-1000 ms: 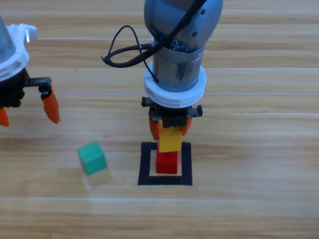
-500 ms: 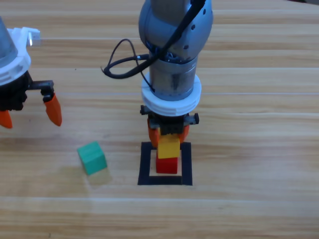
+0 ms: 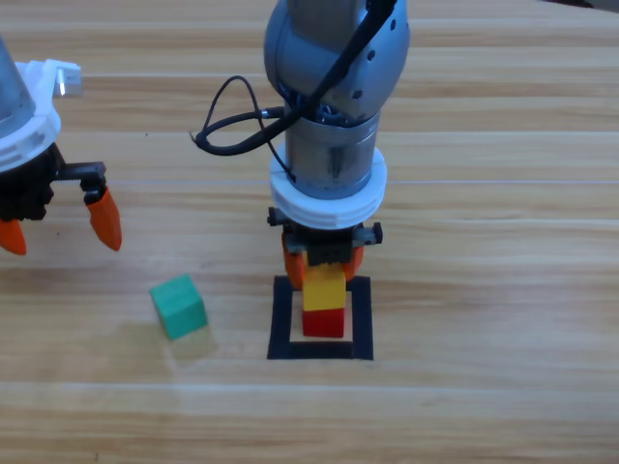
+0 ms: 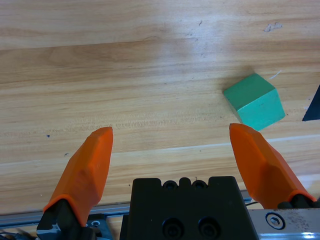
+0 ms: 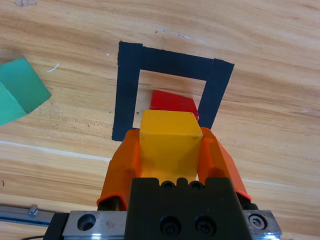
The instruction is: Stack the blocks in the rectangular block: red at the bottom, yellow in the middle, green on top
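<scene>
The red cube (image 3: 324,323) (image 5: 173,102) sits inside the dark tape square (image 3: 284,319) (image 5: 128,85). My right gripper (image 3: 324,263) (image 5: 171,145) is shut on the yellow cube (image 3: 325,287) (image 5: 170,139), which is right above the red cube; I cannot tell whether they touch. The green cube (image 3: 178,305) (image 4: 255,101) (image 5: 17,90) lies on the table left of the square. My left gripper (image 3: 53,227) (image 4: 175,150) hangs open at the left edge, up and left of the green cube, with nothing between its jaws.
A black cable (image 3: 232,130) loops off the right arm's left side. Bare wooden table (image 3: 484,290) surrounds the square on the right and in front.
The right arm has come down with the yellow cube, closing the gap to the red cube. The left gripper and the green cube have hardly moved.
</scene>
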Motion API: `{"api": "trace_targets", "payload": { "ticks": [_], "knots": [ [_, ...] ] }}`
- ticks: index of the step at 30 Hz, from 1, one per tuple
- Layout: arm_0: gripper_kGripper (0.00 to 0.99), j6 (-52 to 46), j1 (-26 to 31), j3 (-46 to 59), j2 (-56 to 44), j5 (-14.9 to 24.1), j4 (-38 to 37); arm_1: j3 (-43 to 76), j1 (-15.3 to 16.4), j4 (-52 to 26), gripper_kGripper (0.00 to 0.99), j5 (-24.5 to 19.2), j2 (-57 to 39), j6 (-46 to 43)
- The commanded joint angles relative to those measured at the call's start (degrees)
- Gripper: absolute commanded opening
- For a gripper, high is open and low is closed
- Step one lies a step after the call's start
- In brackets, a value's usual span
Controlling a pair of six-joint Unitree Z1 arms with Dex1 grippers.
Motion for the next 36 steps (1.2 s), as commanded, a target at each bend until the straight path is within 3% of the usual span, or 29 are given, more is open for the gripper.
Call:
{"api": "trace_targets", "payload": {
  "ticks": [1, 3, 4, 14, 15, 16, 17, 26, 30, 34, 36],
  "knots": [
    [0.99, 0.7, 0.9, 1.2, 1.8, -0.9, -1.1, 0.1, 2.0, 0.5, 0.419, -1.2, 2.6, 0.4],
    [0.99, 0.7, 1.0, 1.3, 1.9, -0.9, -1.3, 0.1, 2.0, 0.7, 0.612, -1.4, 2.5, 0.6],
    [0.99, 0.7, 1.0, 1.3, 2.0, -0.9, -1.4, 0.1, 2.1, 0.8, 0.643, -1.9, 2.5, 0.9],
    [0.99, 0.7, 1.0, 1.8, 2.2, -0.9, -2.0, 0.2, 2.8, 1.7, 0.646, -4.1, 0.3, 1.8],
    [0.99, 0.7, 1.0, 1.8, 2.2, -0.9, -2.1, 0.2, 2.9, 1.7, 0.709, -4.2, -0.1, 1.8],
    [0.99, 0.5, 1.0, 1.7, 2.1, -0.9, -2.1, 0.1, 3.0, 1.7, 0.831, -4.2, -0.4, 1.7],
    [0.99, 0.4, 1.0, 1.5, 2.1, -0.9, -2.2, 0.0, 3.1, 1.7, 0.861, -4.2, -0.7, 1.6],
    [0.99, -3.4, 0.9, -0.7, 1.7, -1.7, -2.5, -3.7, 3.5, 1.6, 0.894, -3.0, -3.3, -1.2],
    [0.99, -8.0, 0.8, -2.7, 2.2, -2.7, -4.0, -3.2, 4.2, 1.5, 0.893, -6.1, -10.4, -2.6],
    [0.99, -15.6, -1.9, -4.5, 5.0, -1.7, -5.3, 4.2, 4.2, -1.3, 0.893, -8.5, -19.3, -4.6],
    [0.99, -20.0, -4.3, -5.4, 5.7, -0.4, -5.2, 15.6, 4.0, -8.6, 0.891, -8.8, -26.9, -6.6]
  ]
}}
